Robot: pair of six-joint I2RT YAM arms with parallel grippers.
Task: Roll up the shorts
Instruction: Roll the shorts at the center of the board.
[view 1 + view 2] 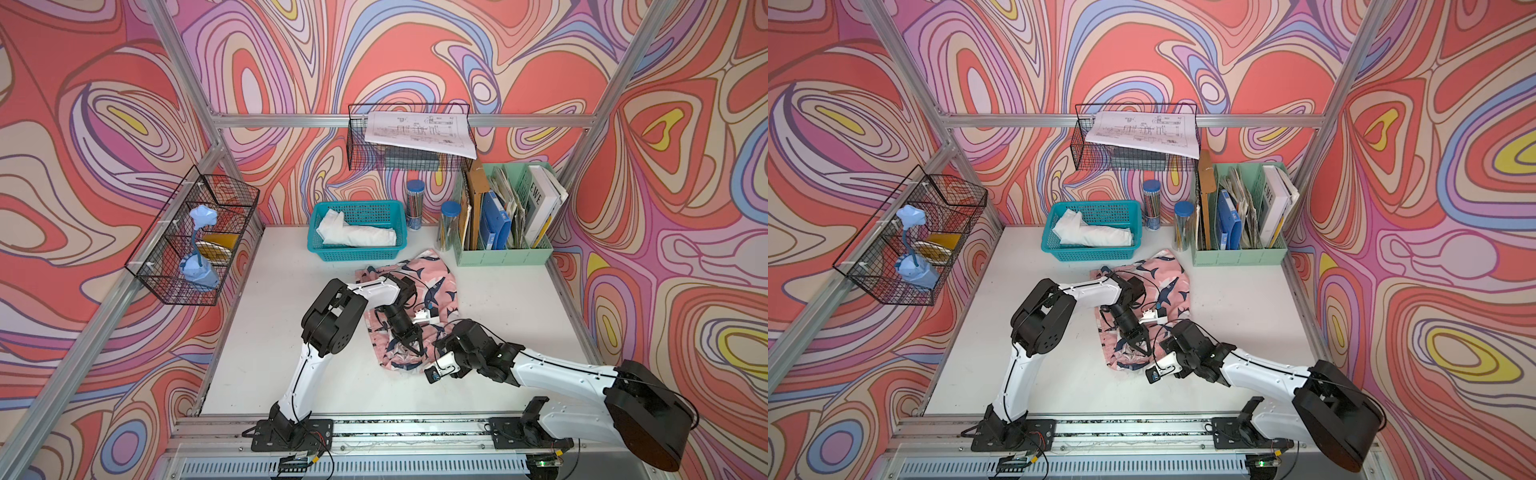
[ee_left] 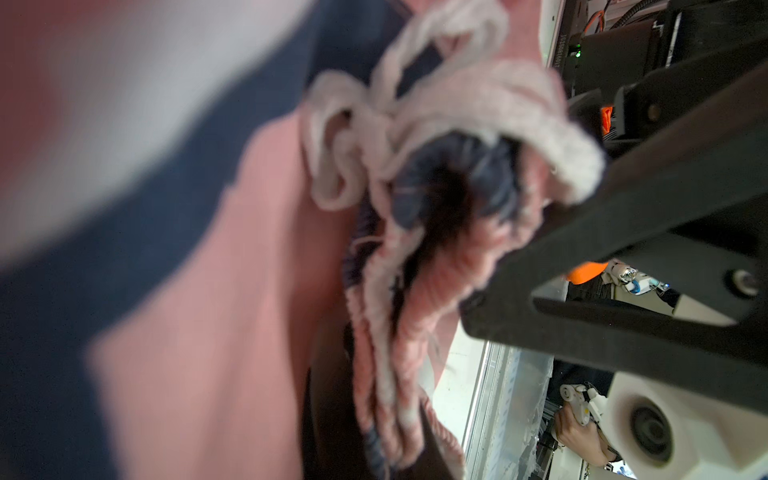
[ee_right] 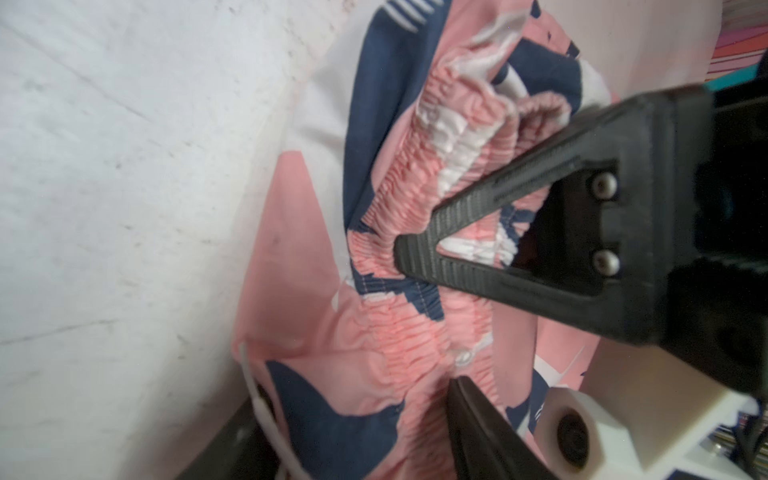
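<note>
Right arm (image 1: 557,372) outstretched low over shorts (image 1: 440,286)

Both top views are bright and evenly lit, with soft shadows and straight lines bowing near the edges. In the left wrist view the shorts (image 2: 208,332) blur heavily up close. The right wrist view is sharper.
</note>
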